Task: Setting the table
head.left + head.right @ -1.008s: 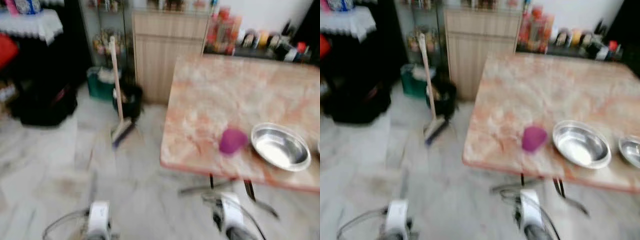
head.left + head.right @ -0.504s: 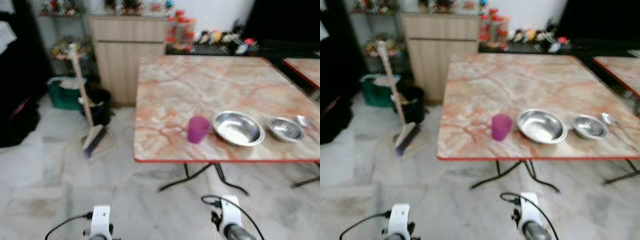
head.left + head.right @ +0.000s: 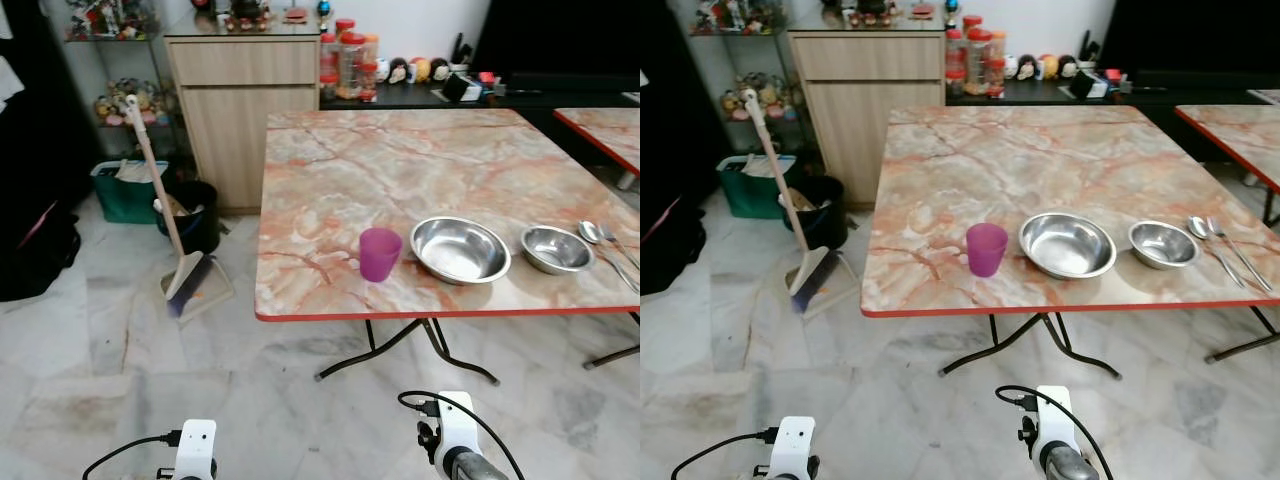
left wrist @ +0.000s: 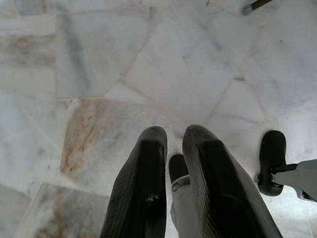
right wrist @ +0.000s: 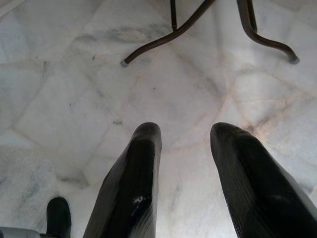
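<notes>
The robot stood a short way off from the marble surface (image 3: 400, 170), and both arms hung low. On the surface, along the near edge, the purple cup (image 3: 380, 253) was at about 12 o'clock from the robot. The large steel bowl (image 3: 460, 249) was just beside it toward 1 o'clock, then the small steel bowl (image 3: 557, 249), and the spoon (image 3: 1200, 232) and fork (image 3: 1237, 252) lay toward 2 o'clock.

The step in hand seemed to be the approach. To do it well, the robot should probably come close to the near edge, face the dishes squarely, and raise an arm only when the cup was within reach.

The left hand (image 4: 173, 136) pointed down at the floor with its 2 fingers nearly pressed together and held nothing. The right hand (image 5: 185, 131) was spread and empty.

The head views showed the dishes and, at 10 o'clock, the broom (image 3: 165, 215) leaning by the cabinet (image 3: 240, 100). The right wrist view gave the feet of the table legs (image 5: 163, 42) on the tiles, which helped to judge the distance.
</notes>
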You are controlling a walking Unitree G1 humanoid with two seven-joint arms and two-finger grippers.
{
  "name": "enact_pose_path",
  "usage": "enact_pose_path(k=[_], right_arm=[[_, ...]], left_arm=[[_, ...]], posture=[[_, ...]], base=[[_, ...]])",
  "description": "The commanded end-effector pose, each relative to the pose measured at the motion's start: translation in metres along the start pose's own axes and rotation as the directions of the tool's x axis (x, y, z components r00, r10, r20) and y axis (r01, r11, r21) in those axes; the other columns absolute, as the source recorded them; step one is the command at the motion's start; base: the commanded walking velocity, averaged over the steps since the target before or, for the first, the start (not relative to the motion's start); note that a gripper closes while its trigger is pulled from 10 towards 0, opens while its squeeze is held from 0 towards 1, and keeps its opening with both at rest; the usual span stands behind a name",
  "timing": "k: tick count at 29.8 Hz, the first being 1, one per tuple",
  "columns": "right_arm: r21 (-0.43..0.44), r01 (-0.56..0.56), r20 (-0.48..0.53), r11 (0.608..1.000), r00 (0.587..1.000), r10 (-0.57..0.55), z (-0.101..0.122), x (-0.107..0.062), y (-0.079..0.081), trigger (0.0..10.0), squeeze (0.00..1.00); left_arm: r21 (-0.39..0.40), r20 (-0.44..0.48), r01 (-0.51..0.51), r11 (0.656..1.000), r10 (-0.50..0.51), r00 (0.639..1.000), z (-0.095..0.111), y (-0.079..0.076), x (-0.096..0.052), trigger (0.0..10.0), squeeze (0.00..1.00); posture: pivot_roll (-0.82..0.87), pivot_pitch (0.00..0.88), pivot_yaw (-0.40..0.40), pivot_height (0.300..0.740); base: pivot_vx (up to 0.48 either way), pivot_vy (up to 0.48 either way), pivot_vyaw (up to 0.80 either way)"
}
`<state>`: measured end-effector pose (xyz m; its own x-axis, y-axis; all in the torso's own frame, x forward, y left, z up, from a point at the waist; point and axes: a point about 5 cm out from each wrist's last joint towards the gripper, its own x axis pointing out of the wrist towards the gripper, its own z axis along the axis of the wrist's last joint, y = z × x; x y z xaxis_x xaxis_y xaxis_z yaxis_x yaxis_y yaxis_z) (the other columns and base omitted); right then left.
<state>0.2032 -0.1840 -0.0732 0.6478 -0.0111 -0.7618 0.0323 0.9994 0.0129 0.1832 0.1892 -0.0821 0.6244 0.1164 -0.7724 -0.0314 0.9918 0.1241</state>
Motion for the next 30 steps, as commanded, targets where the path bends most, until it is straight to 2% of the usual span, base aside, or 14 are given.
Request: enact_pose_path(k=[1, 8, 12, 30], right_arm=[[0.007, 0.005, 0.017, 1.000, 1.000, -0.005, 0.004, 0.001, -0.001, 10.0, 0.00], [0.002, 0.006, 0.019, 1.000, 1.000, -0.006, 0.004, 0.000, -0.001, 10.0, 0.00], [0.003, 0.010, 0.018, 1.000, 1.000, -0.010, 0.002, 0.000, -0.002, 10.0, 0.00], [0.018, 0.029, 0.016, 0.999, 0.999, -0.029, 0.000, -0.001, -0.003, 10.0, 0.00]], left_arm=[[0.023, -0.025, -0.005, 1.000, 0.005, 1.000, -0.004, 0.001, -0.001, 10.0, 0.00], [0.027, -0.029, -0.007, 1.000, 0.007, 1.000, -0.006, 0.002, -0.001, 10.0, 0.00], [0.042, -0.023, -0.004, 0.999, 0.005, 1.000, -0.005, 0.002, -0.001, 10.0, 0.00], [0.078, 0.004, 0.014, 0.997, -0.014, 1.000, 0.005, 0.003, 0.001, 10.0, 0.00]], posture=[[-0.01, 0.000, -0.040, 0.732], [-0.01, 0.000, -0.038, 0.732], [-0.02, 0.000, -0.031, 0.732], [-0.03, 0.000, -0.003, 0.732]], base=[[0.000, 0.000, 0.00], [0.000, 0.000, 0.00], [0.000, -0.310, 0.00], [0.000, -0.480, 0.00]])
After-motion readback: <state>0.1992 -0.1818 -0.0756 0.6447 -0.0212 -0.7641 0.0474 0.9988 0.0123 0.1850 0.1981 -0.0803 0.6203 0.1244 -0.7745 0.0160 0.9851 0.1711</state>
